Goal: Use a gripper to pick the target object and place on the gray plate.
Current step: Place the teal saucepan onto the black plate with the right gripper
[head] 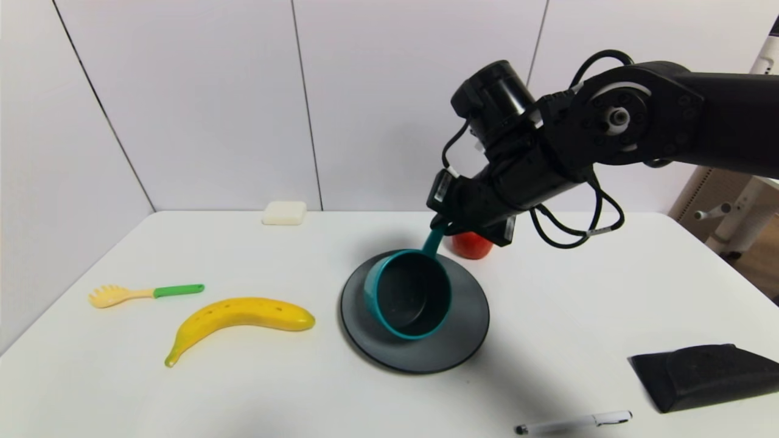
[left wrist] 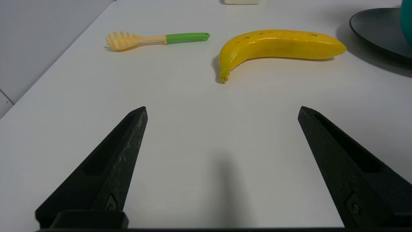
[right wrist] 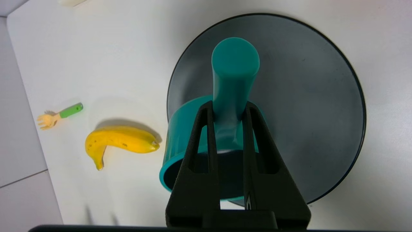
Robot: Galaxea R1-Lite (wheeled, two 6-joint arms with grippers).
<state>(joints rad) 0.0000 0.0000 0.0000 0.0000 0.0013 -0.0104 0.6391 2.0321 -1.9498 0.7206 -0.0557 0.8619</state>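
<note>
Teal pan [head: 409, 293] hangs tilted over the plate [head: 468, 328], its mouth turned toward the camera and its handle [right wrist: 234, 83] clamped between the fingers [right wrist: 206, 154] of the right hand [right wrist: 228, 109]. Whether its lower edge touches the plate cannot be told. The step in hand appears to be placement: the pan is within the plate's outline, toward the banana [head: 240, 316] side. The next move likely calls for lowering and levelling the pan until its base sits flat, then releasing the handle. The left hand [left wrist: 222, 111] rests spread and idle above the desk [head: 578, 292], near the banana. An apple [head: 471, 245] sits just behind the plate.
</note>
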